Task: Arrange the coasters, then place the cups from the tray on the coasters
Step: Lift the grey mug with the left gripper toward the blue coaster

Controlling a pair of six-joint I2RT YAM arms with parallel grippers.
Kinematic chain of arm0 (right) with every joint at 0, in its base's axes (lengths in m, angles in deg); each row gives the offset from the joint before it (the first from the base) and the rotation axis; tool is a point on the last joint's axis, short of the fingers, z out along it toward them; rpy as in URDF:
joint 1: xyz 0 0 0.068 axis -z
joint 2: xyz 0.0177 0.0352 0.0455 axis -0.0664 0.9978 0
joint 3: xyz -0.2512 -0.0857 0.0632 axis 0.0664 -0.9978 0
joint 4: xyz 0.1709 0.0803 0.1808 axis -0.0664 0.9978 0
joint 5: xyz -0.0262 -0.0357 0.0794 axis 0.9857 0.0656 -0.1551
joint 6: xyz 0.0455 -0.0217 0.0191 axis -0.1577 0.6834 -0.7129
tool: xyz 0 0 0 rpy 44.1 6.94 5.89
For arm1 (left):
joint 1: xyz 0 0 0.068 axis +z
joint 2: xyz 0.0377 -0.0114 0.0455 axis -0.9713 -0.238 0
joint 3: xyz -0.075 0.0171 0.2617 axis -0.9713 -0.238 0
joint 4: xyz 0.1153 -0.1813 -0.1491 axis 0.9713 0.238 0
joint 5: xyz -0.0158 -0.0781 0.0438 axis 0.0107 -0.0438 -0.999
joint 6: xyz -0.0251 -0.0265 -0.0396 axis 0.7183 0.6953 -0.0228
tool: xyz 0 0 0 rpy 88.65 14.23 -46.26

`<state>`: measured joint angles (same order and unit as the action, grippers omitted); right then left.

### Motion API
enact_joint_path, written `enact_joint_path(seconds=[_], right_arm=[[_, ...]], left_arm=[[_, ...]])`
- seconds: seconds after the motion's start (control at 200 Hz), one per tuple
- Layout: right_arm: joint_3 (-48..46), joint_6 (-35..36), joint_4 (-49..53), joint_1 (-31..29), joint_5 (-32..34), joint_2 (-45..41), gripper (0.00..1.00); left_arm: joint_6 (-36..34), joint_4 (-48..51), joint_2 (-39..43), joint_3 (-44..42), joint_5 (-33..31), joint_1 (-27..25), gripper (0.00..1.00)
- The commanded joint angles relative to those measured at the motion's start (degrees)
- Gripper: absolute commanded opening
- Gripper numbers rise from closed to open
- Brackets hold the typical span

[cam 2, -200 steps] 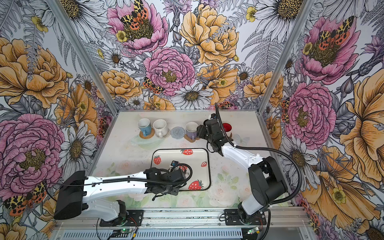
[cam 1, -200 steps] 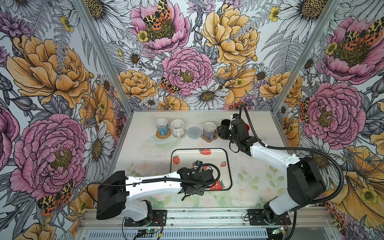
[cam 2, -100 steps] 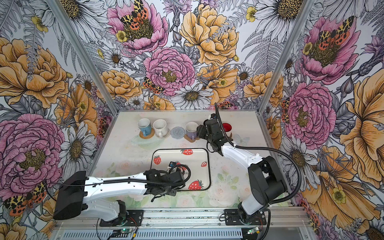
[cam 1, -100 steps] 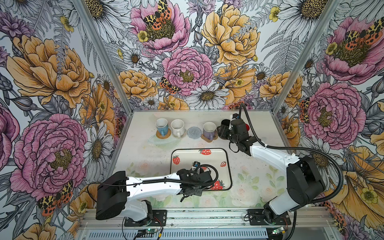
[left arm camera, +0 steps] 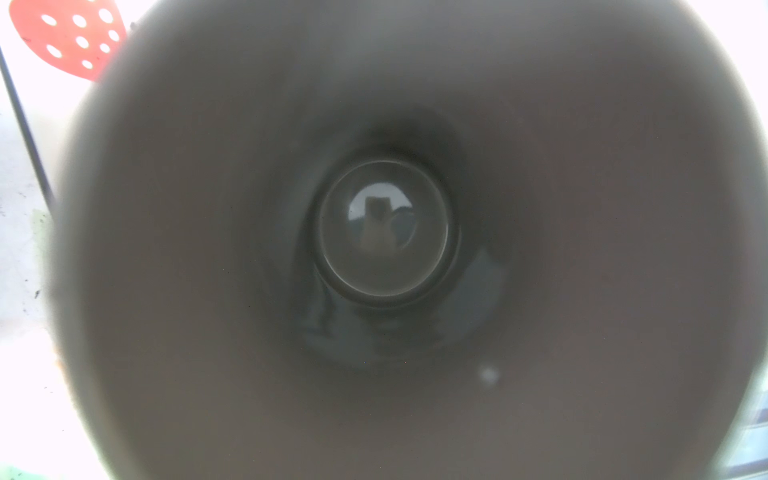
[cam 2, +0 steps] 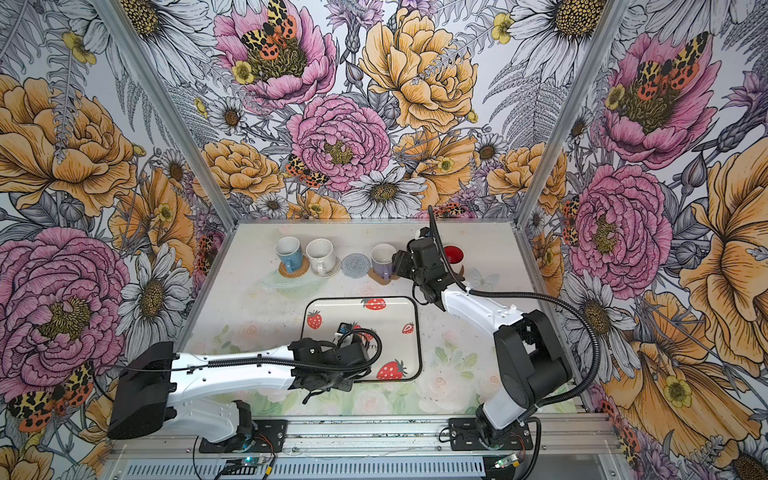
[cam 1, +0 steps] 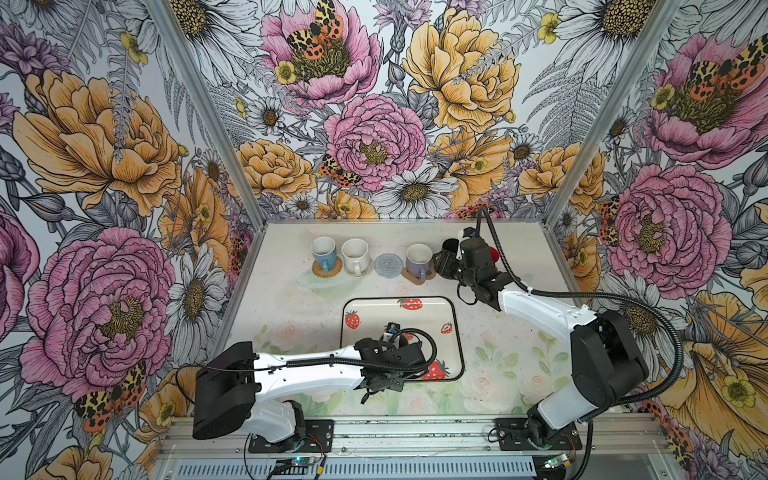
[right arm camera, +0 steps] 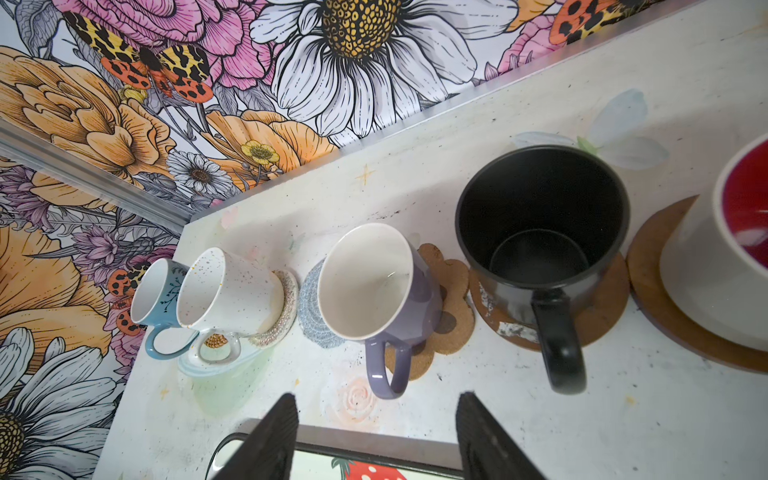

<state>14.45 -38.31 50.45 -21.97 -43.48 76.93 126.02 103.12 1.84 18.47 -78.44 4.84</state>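
Grey-blue coaster (cam 1: 388,264) between white mug (cam 1: 356,258), lavender mug (cam 1: 418,258) — right gripper (right arm camera: 378,397) near.

left hand (cam 1: 399,340) pointing down, grip hidden | right hand (right arm camera: 378,399) hovering, jaws apart

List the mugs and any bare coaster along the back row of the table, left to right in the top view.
light blue mug → white mug → grey-blue coaster, bare → lavender mug → black mug → red-lined mug, only partly showing
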Motion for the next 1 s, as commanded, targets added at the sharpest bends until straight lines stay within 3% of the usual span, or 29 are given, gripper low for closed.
enact_joint_path(seconds=[0.0, 0.26, 0.405, 0.996], right_arm=[[2.23, -0.63, -0.53, 0.47, -0.34, 0.72, 0.63], [2.77, -0.50, -0.44, 0.47, -0.69, 1.44, 0.63], [2.86, -0.49, -0.49, 0.47, -0.88, 1.43, 0.63], [2.95, -0.28, -0.47, 0.47, -1.22, 2.10, 0.62]], left_arm=[[-0.63, -0.40, -0.69, 1.22, -2.46, 0.38, 0.21], [-1.16, -0.43, -1.11, 1.64, -2.94, 0.57, 0.12], [-1.34, -0.34, -1.42, 1.73, -2.77, 1.20, 0.00], [-0.50, -0.18, 4.12, 2.03, -5.45, 0.66, 0.00]])
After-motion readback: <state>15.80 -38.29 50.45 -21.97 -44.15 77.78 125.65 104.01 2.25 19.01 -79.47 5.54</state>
